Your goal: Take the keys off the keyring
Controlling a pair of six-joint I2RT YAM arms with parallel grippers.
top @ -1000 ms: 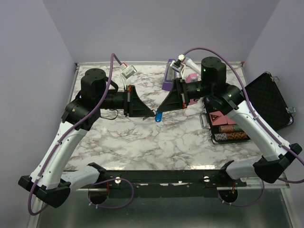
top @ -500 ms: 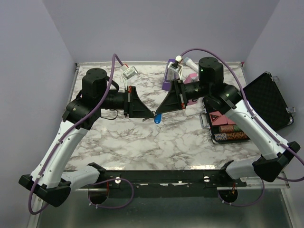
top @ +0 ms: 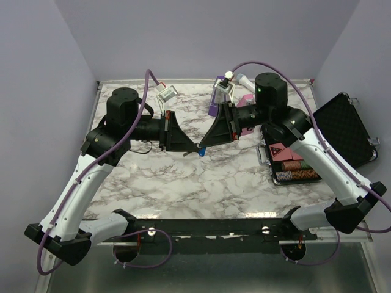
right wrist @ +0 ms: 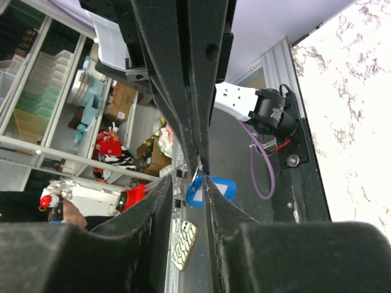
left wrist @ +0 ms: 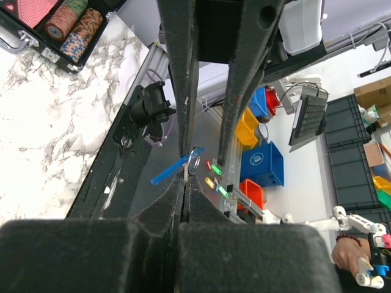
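The keys (top: pixel 200 152), a tiny bright-blue oval piece with a pale metal bit on a small ring, hang in mid-air above the marble table (top: pixel 201 189). My left gripper (top: pixel 196 149) and right gripper (top: pixel 202 148) meet tip to tip there. In the left wrist view my left gripper (left wrist: pixel 185 180) is shut on the pale metal bit, with the ring (left wrist: pixel 194 163) and the blue piece (left wrist: pixel 171 171) just past its tips. In the right wrist view my right gripper (right wrist: pixel 187 182) has its jaws a little apart, with the blue piece (right wrist: pixel 197 195) between and beyond them.
A purple metronome (top: pixel 217 105) and a pink one (top: pixel 247 101) stand at the back. A small white camera is mounted on my left arm. An open black case (top: pixel 345 128) with poker chips (top: pixel 295 171) sits at the right.
My right gripper has moved slightly left toward my left gripper. The blue piece has drawn in under the tips and shows less from above.
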